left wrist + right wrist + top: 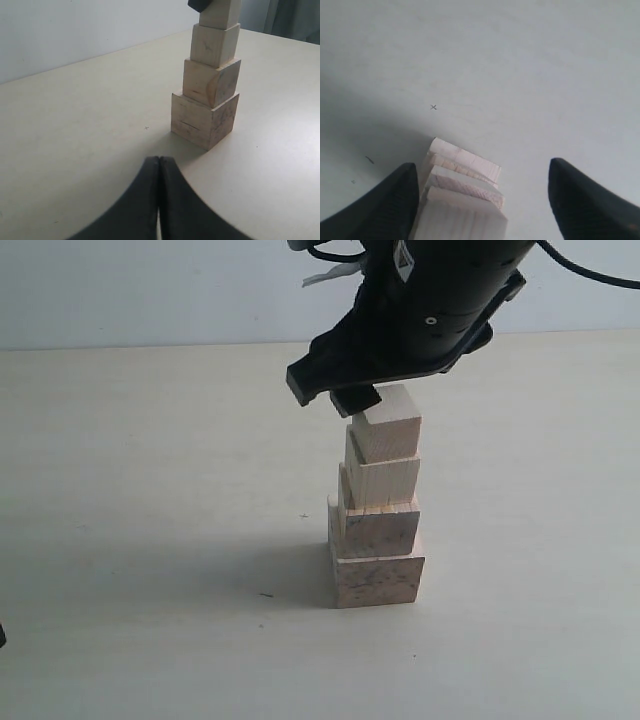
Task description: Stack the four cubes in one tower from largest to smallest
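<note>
Here four cubes stacked, one tower; right hand spread.

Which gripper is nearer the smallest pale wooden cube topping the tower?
Right. The right gripper is open around the smallest cube, one jaw close beside it. The left gripper, shut, sits clear of the tower.

Tower of 4 pale wood cubes stands on table just off ctr twd 4 o'clock, w/ largest cube at btm and smallest cube on top, each twisted a bit vs the one below. Black right gripper hangs in from 1 o'clock, one fingertip right at the smallest cube's 10 o'clock corner; contact unclear. Shadow spreads from tower base twd 9 o'clock.
</note>
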Robot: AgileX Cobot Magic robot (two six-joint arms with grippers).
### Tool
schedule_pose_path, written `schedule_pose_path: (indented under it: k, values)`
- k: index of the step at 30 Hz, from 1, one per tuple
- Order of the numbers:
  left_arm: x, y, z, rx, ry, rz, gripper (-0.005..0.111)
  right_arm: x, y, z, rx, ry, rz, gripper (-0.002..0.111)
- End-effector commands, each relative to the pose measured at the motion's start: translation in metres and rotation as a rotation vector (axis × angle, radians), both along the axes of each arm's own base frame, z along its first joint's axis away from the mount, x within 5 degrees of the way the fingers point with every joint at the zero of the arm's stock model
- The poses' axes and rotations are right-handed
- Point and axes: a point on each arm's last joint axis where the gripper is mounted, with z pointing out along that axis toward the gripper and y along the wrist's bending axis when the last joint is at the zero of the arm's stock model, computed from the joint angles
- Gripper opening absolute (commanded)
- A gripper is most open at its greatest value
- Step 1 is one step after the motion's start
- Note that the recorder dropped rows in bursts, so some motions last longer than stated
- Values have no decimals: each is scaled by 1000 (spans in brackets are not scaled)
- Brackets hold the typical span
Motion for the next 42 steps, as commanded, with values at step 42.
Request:
schedule_pose_path:
  k: [42]
  values:
    - [0, 0, -1, -2, -4, 1, 0, -152, -95, -50, 520, -246, 53, 69]
